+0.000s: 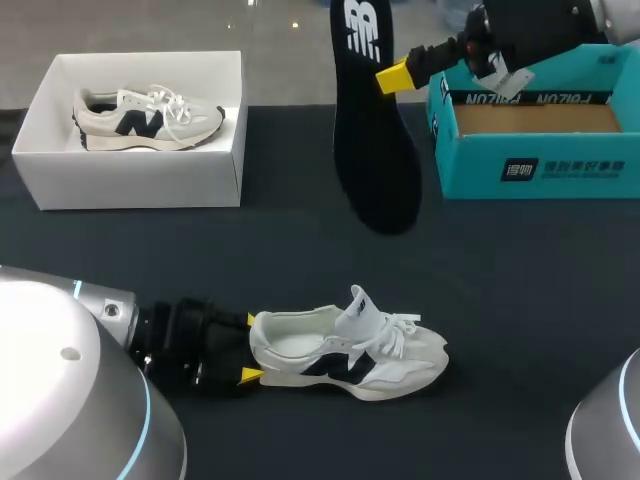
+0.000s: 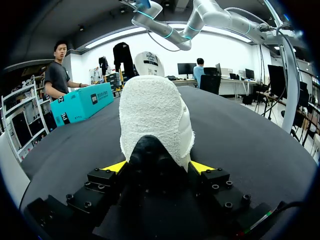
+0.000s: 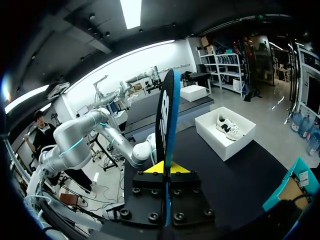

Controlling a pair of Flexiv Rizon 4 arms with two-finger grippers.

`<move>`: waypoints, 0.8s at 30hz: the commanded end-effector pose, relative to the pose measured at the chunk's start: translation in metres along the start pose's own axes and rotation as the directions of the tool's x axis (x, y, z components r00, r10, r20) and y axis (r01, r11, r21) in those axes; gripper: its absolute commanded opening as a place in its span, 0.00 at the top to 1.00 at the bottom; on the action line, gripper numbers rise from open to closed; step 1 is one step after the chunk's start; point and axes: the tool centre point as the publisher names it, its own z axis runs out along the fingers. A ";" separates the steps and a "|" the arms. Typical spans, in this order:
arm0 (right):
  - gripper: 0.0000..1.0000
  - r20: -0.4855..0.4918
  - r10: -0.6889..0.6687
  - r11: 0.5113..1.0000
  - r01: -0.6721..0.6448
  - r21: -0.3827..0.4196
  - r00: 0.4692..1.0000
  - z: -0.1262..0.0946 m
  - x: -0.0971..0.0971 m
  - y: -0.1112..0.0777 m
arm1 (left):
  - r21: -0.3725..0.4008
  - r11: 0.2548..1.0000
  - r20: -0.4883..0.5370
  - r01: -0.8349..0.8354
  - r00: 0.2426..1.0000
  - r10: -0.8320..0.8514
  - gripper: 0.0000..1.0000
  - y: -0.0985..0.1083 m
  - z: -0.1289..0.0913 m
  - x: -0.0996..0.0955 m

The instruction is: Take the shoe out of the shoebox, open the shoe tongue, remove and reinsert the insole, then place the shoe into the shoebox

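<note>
- My left tool [image 1: 250,348] sits low on the table [image 1: 520,300], with its two yellow tips against opposite sides of the shoe's heel. It is closed on the shoe [image 1: 350,350] from both sides.
- The shoe stands on its sole straight ahead of this tool, with the toe pointing away from it. In the left wrist view the white heel fills the space between my fingers.
- The tongue [image 1: 360,312] stands up out of the shoe's opening.
- My right tool [image 1: 395,77] is raised above the far side of the table and pinched tight on the black insole [image 1: 370,130], one tip on each face.
- The insole is in the air, clear of the table. It hangs down from the tool, and in the right wrist view it runs edge-on out ahead of the fingers.
- The teal shoebox [image 1: 530,165] lies open just beside the right tool, showing its brown floor.
- A white box [image 1: 140,170] sits at the far left of the table, well apart from both tools, with a second shoe [image 1: 145,118] inside it.
</note>
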 end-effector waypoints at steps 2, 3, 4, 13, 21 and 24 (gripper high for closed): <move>1.00 -0.022 0.019 0.999 -0.018 0.034 1.000 0.006 0.000 0.002 | -0.002 1.000 -0.001 0.000 1.000 0.000 1.00 0.003 0.002 0.000; 1.00 -0.022 0.019 0.999 -0.018 0.034 1.000 0.006 0.000 0.002 | -0.002 1.000 -0.001 0.000 1.000 0.000 1.00 0.003 0.002 0.000; 1.00 -0.022 0.019 0.999 -0.018 0.034 1.000 0.006 0.000 0.002 | -0.002 1.000 -0.001 0.000 1.000 0.000 1.00 0.003 0.002 0.000; 1.00 -0.022 0.019 0.999 -0.018 0.034 1.000 0.006 0.000 0.002 | -0.002 1.000 -0.001 0.000 1.000 0.000 1.00 0.003 0.002 0.000; 1.00 -0.022 0.019 0.999 -0.018 0.034 1.000 0.006 0.000 0.002 | -0.002 1.000 -0.001 0.000 1.000 0.000 1.00 0.003 0.002 0.000; 1.00 -0.022 0.019 0.999 -0.018 0.034 1.000 0.006 0.000 0.002 | -0.002 1.000 -0.001 0.000 1.000 0.000 1.00 0.003 0.002 0.000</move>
